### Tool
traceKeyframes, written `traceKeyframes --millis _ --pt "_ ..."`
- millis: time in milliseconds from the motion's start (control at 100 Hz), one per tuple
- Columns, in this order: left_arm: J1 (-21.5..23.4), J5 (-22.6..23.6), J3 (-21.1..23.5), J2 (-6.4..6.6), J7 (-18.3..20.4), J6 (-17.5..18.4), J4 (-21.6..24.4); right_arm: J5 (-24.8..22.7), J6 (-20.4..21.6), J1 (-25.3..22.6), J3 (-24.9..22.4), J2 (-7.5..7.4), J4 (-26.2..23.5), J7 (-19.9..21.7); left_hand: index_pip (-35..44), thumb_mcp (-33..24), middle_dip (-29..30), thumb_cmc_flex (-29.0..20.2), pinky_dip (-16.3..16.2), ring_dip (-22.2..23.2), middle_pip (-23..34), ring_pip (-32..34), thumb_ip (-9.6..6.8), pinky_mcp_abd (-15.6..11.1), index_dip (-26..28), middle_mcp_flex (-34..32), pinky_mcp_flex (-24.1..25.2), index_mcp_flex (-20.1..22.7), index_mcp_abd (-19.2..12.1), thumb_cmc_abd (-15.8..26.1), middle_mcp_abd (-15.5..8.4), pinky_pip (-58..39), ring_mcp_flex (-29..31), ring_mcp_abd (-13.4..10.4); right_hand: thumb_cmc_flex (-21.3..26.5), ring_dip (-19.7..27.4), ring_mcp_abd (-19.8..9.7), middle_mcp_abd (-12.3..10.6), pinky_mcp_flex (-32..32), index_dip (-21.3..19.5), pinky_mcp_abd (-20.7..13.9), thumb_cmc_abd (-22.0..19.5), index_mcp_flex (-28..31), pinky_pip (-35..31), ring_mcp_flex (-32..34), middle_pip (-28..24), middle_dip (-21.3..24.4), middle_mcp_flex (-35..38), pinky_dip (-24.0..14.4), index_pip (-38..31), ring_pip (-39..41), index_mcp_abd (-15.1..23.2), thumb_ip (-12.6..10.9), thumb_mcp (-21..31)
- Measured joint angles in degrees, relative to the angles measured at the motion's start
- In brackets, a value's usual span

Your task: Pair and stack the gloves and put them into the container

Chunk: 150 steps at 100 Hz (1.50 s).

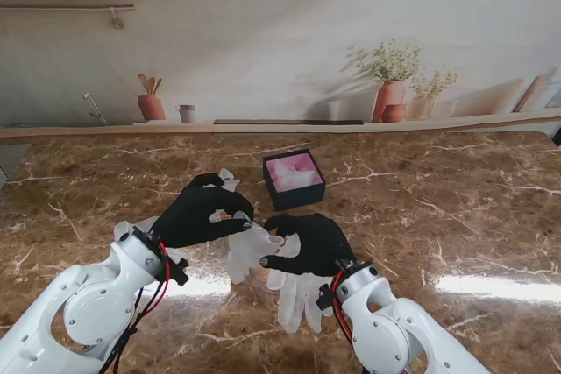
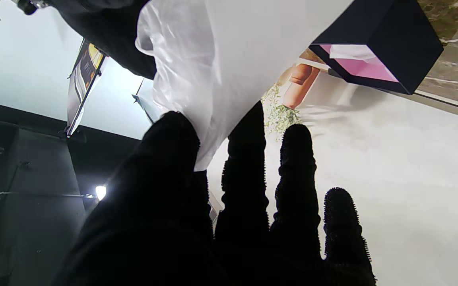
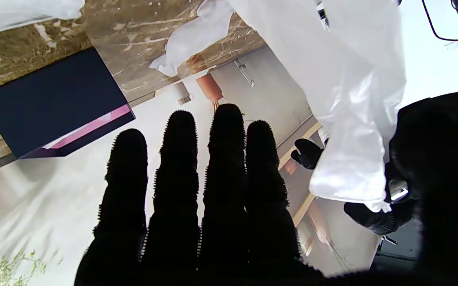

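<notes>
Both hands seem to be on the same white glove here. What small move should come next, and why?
Probably lower the held glove onto the flat glove near the right hand. The left hand pinches it off the table, unstacked, and the container sits farther away.

Stand view: illumination is even and bright; focus is sharp across the marble table (image 1: 456, 208). Two white glare patches sit on the polished surface, one near each arm, nearest to me. The container (image 1: 294, 179) casts only a faint shadow. Wrist views: strong backlight renders the left hand (image 2: 221, 222) and right hand (image 3: 197, 206) as near-black silhouettes with little surface detail. The white glove (image 2: 221, 59) is close to overexposed. A small lamp flares in the dark region of the left wrist view.
</notes>
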State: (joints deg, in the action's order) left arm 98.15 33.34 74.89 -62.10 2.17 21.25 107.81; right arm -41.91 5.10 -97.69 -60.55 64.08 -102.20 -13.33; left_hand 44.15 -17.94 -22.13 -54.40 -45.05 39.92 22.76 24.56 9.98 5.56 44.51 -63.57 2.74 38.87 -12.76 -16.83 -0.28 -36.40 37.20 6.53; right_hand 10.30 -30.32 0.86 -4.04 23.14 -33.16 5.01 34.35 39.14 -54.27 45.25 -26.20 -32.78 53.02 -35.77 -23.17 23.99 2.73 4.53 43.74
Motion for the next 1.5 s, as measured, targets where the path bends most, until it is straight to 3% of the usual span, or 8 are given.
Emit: traceKeyframes --millis 210,300,380,460,660,890,1210,1500 --pt "0.4 -1.1 0.1 0.0 0.5 1.2 0.7 0.7 0.0 0.6 0.7 0.45 0.1 -1.6 0.0 0.0 0.2 0.0 0.2 0.1 0.0 0.0 0.0 0.1 0.0 0.0 0.0 0.0 0.0 0.0 0.0 0.0 0.0 0.0 12.8 -0.1 0.0 -0.6 1.4 -2.7 0.8 -0.5 9.6 -2.7 3.6 0.0 -0.9 6.2 -0.7 -4.3 2.5 4.9 -0.3 -7.2" --pt "0.5 -4.2 0.1 0.0 1.5 2.0 0.7 2.7 1.5 1.1 1.1 0.87 0.7 -3.4 0.0 0.0 0.2 0.0 0.8 0.1 0.0 0.0 0.0 0.1 0.0 0.0 0.0 0.0 0.0 0.0 0.0 0.0 0.0 0.0 23.9 -1.2 -0.2 -1.0 1.9 9.9 1.0 -1.8 14.0 -4.6 4.3 -0.9 -1.8 9.5 -1.9 -24.6 4.5 10.1 -0.3 -14.1" --pt "0.5 -5.5 0.1 0.0 1.8 2.6 0.6 3.5 3.0 1.4 1.4 1.43 1.3 -6.2 0.4 -0.9 -1.0 0.1 0.9 0.9 0.7 0.0 0.0 0.5 -2.3 0.0 0.0 0.0 0.0 -0.2 0.0 0.0 0.0 0.0 17.5 -1.6 -0.7 -1.4 2.1 8.9 1.1 0.8 15.3 -6.7 5.8 -1.4 -5.5 11.8 -2.9 -31.0 6.9 11.6 6.6 10.0" --pt "0.7 -3.4 0.3 -0.07 0.7 2.9 0.6 2.1 3.7 1.2 1.1 1.97 1.5 -9.6 0.9 -6.1 -5.6 2.5 0.9 1.8 1.8 0.0 0.03 2.2 -7.7 0.0 0.0 2.4 0.0 -3.4 0.0 -1.8 0.0 0.2 14.8 -3.0 -1.1 -1.4 2.1 2.3 1.1 1.0 15.0 -8.1 5.8 -2.1 -7.5 12.2 -4.1 -31.7 8.8 11.6 8.6 16.6" --pt "1.5 -3.6 0.8 -0.27 -0.3 2.7 0.6 -0.4 6.5 -3.2 -4.0 2.47 -2.8 -9.8 1.6 -13.3 -10.6 5.6 0.8 2.9 2.1 1.7 0.07 4.5 -18.8 -2.9 0.0 7.4 0.2 -9.0 0.0 -5.9 2.8 0.8 13.1 -4.4 -1.2 -1.5 2.7 -6.2 1.3 1.1 16.6 -10.3 6.1 -4.4 -10.7 12.8 -5.0 -31.7 11.8 11.5 8.7 19.5" --pt "3.0 -4.5 0.9 -0.39 -0.3 4.1 2.2 -2.3 9.1 -11.4 -10.8 1.56 -11.7 -4.1 1.6 -15.3 -10.1 5.7 0.8 4.4 2.1 4.5 0.1 6.4 -26.3 -6.2 -2.3 10.4 0.7 -12.0 0.0 -9.6 6.8 1.4 12.5 -8.5 -0.5 0.1 6.4 -8.7 2.2 0.5 18.7 -17.7 9.9 -6.8 -11.6 15.6 -8.4 -31.6 19.7 10.0 8.7 20.1" --pt "6.6 -10.5 1.8 0.63 7.1 7.5 6.5 0.2 14.5 -22.4 -17.5 -0.03 -19.1 3.6 1.7 -16.5 -9.4 5.7 0.8 4.4 1.5 5.1 0.1 6.4 -26.2 -7.5 -2.6 11.1 2.6 -12.6 0.1 -10.3 8.2 1.5 12.5 -10.1 0.0 1.5 8.4 -10.8 2.2 0.3 21.0 -21.3 10.7 -8.6 -11.6 17.2 -9.2 -31.5 23.4 8.7 8.6 20.7" --pt "7.3 -18.6 0.8 2.1 13.6 5.9 7.2 4.9 16.8 -25.7 -20.6 -1.12 -21.3 11.7 2.2 -16.9 -8.6 5.7 1.5 5.0 3.5 5.2 0.12 6.4 -22.8 -8.3 -2.6 11.1 4.0 -12.6 0.9 -10.4 9.5 1.5 12.5 -10.3 0.5 1.6 8.8 -11.8 2.8 0.3 21.6 -21.9 10.7 -8.7 -11.6 17.7 -9.2 -31.6 23.9 7.9 8.6 21.5"
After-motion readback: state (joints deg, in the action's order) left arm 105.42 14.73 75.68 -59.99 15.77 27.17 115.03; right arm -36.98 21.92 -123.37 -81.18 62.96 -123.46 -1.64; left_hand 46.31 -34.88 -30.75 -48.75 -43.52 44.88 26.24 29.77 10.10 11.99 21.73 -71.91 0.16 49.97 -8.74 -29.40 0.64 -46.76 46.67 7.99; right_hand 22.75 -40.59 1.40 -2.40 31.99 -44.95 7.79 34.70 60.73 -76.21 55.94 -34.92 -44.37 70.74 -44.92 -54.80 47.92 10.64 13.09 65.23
